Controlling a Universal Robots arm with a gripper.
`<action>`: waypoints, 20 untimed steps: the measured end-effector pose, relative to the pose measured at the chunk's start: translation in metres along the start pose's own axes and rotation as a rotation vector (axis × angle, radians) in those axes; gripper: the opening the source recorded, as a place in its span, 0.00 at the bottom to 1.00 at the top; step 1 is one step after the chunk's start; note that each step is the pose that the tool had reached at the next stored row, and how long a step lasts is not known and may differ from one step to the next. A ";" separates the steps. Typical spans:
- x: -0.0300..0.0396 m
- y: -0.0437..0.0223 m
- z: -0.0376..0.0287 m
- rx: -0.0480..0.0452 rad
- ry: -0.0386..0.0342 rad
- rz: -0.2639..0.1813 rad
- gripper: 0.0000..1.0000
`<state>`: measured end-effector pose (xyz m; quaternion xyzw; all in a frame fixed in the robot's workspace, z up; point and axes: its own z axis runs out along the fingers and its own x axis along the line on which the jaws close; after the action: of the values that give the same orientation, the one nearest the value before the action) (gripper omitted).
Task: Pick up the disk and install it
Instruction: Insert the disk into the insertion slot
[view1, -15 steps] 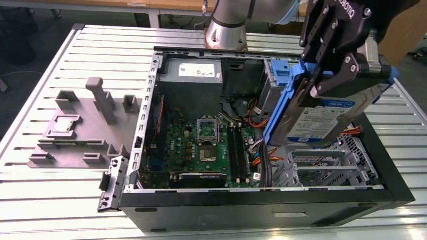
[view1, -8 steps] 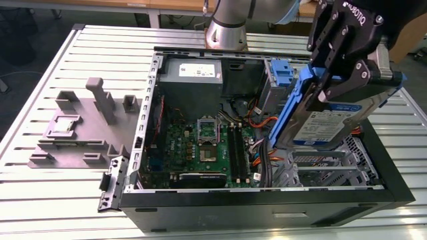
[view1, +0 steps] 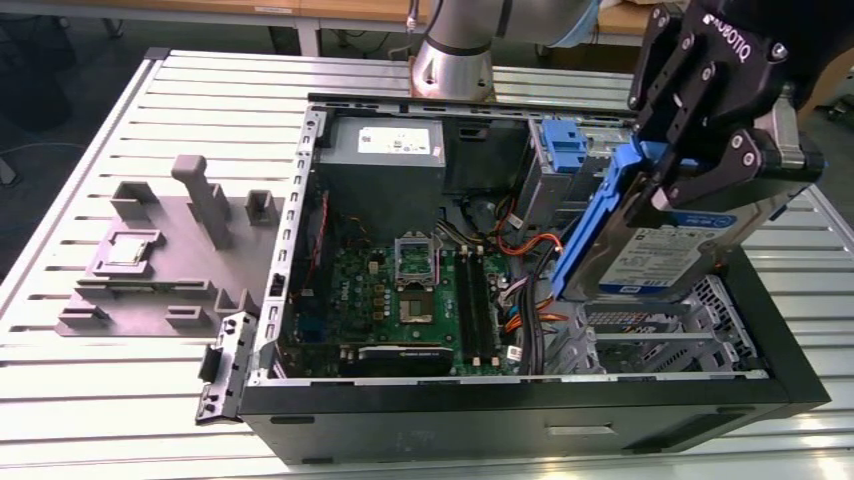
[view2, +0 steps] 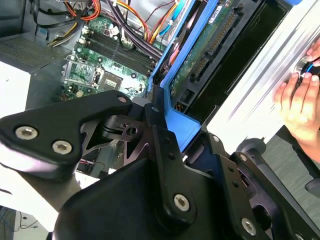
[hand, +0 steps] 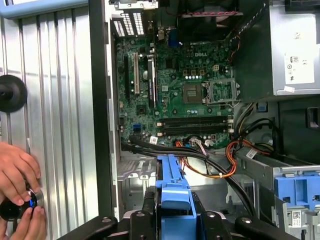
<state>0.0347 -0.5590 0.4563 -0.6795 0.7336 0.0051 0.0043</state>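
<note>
Sheet-steel black computer case (view1: 534, 420), lid off, on ribbed aluminium tabletop (view1: 120, 400). Inside, green circuit board (view1: 400, 300) lying flat. Perforated bare-metal drive cage (view1: 667, 340) at exterior view's right. Just over cage: flat rectangular silver-grey disk (view1: 667, 250), white-and-blue label, blue plastic carrier frame, tilted steeply on edge; contact with cage unclear. Black tool (view1: 674, 185) reaching down, pinching disk across carrier. Grey moulded plastic fixture (view1: 174, 250) at exterior view's left. Silver arm column (view1: 451, 50) behind case. Person's hand (hand: 17, 175) at tabletop edge.
</note>
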 end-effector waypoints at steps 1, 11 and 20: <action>0.0000 -0.0004 0.0004 0.0000 0.0003 0.000 0.37; -0.0005 -0.0088 0.0023 0.0000 0.0004 -0.001 0.37; -0.0013 -0.0196 0.0047 -0.0001 0.0004 -0.008 0.37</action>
<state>0.0543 -0.5590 0.4516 -0.6825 0.7308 0.0050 0.0041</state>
